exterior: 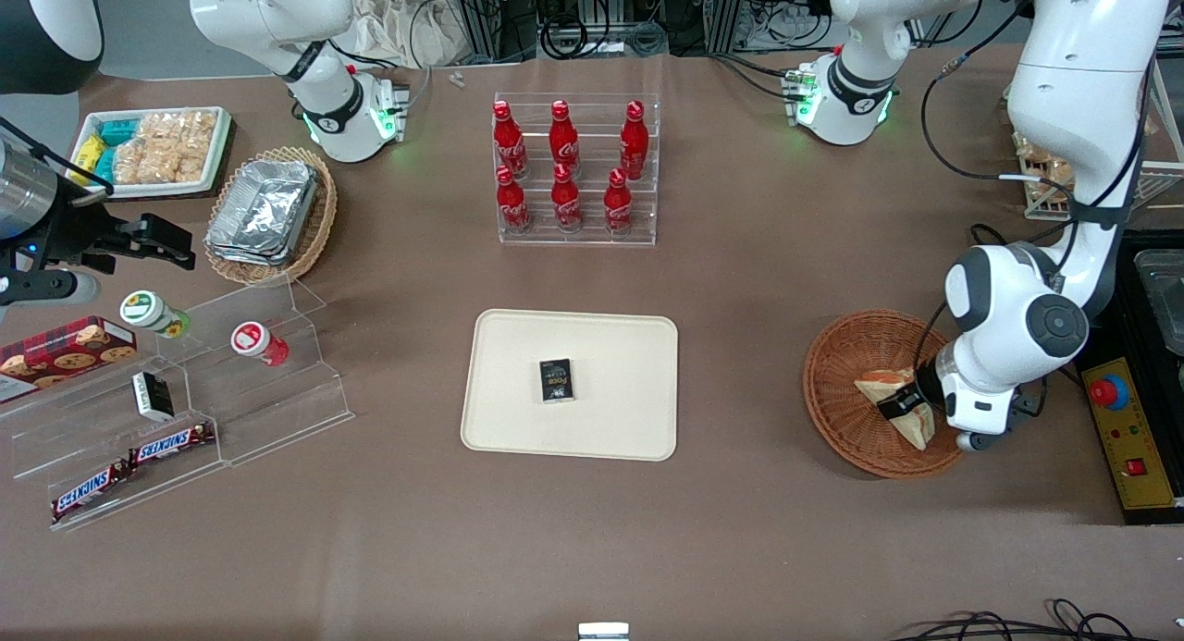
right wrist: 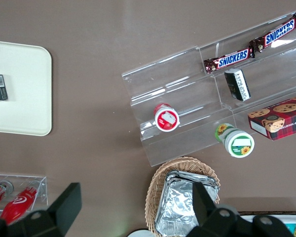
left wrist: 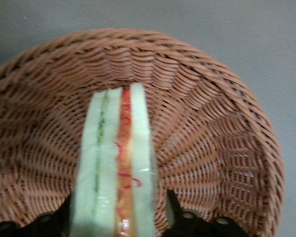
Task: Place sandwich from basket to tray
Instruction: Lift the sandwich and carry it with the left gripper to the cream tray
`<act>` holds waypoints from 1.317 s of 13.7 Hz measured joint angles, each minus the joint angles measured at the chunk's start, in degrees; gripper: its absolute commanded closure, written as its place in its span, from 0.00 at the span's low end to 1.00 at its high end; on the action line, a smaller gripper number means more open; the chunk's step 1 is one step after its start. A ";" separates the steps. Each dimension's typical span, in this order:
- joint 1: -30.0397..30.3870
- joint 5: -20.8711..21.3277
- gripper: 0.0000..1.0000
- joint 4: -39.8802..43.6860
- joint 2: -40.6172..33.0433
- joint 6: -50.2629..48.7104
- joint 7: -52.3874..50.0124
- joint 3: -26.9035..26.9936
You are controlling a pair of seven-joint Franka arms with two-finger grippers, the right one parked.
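The sandwich [exterior: 890, 388] stands on edge in the reddish-brown wicker basket [exterior: 837, 382], toward the working arm's end of the table. In the left wrist view the sandwich [left wrist: 116, 163] shows pale bread with orange-red filling, and the basket [left wrist: 212, 133] curves around it. My left gripper [exterior: 911, 410] is down in the basket with one finger on each side of the sandwich. It also shows in the left wrist view [left wrist: 118, 217], open, with a small gap between one fingertip [left wrist: 171, 202] and the wrap. The cream tray [exterior: 518, 419] lies mid-table.
A small black box [exterior: 557, 380] lies on the tray. A clear rack of red cola bottles [exterior: 573, 169] stands farther from the front camera. A yellow control box [exterior: 1133, 447] sits beside the basket. Clear snack shelves [exterior: 231, 391] and an oval basket of foil trays [exterior: 268, 211] lie toward the parked arm's end.
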 measured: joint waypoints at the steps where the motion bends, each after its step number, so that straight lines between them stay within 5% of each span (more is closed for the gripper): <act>1: -0.41 0.15 1.00 0.24 -0.04 0.03 -0.67 0.00; 5: -0.41 1.52 1.00 2.29 -2.54 -3.81 -0.64 0.03; 12: -7.25 5.90 1.00 25.32 -8.37 -41.74 5.74 -4.50; 15: -13.00 5.88 1.00 27.69 -6.98 -41.51 5.77 -8.35; 18: -21.69 5.92 1.00 28.96 0.11 -31.21 5.07 -8.90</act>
